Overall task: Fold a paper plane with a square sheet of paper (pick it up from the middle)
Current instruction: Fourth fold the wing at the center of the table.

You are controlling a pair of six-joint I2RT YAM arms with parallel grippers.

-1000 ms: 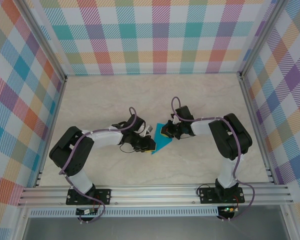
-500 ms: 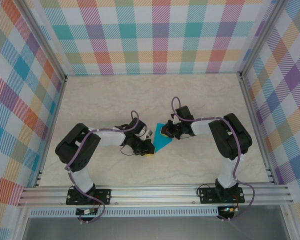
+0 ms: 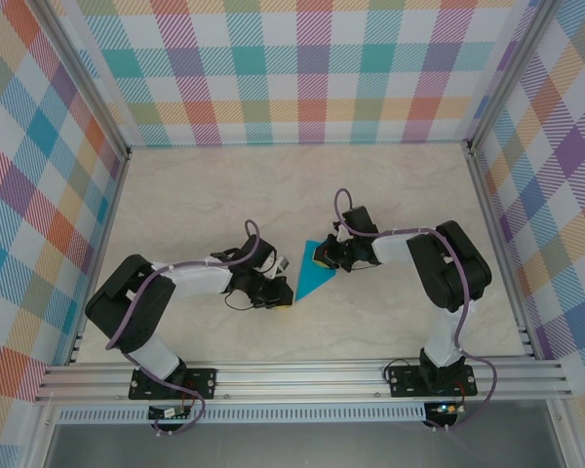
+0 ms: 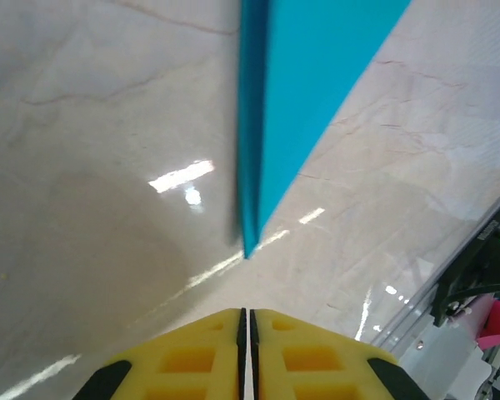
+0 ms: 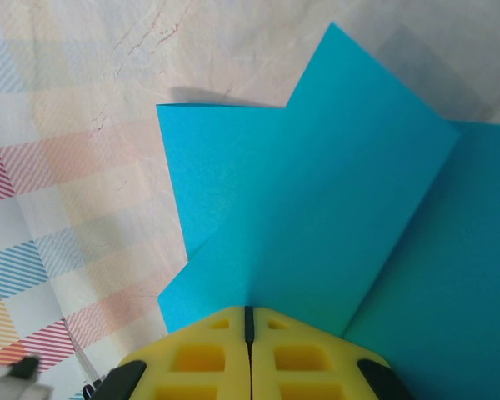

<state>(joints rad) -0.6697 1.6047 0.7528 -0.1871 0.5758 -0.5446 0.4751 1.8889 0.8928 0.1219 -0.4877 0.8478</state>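
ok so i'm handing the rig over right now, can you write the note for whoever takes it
Left gripper: slightly open and empty. The pointed tip of the sheet of paper is just ahead of its fingers, with a gap between.
Right gripper: shut on the far end of the sheet of paper.
Paper: mid-table, between the two arms, folded into overlapping layers that narrow to a point toward the near edge.
Done: the first folds are in.
Left: it is not a finished plane yet, with no two flat wings to see. The remaining folds are still to make.
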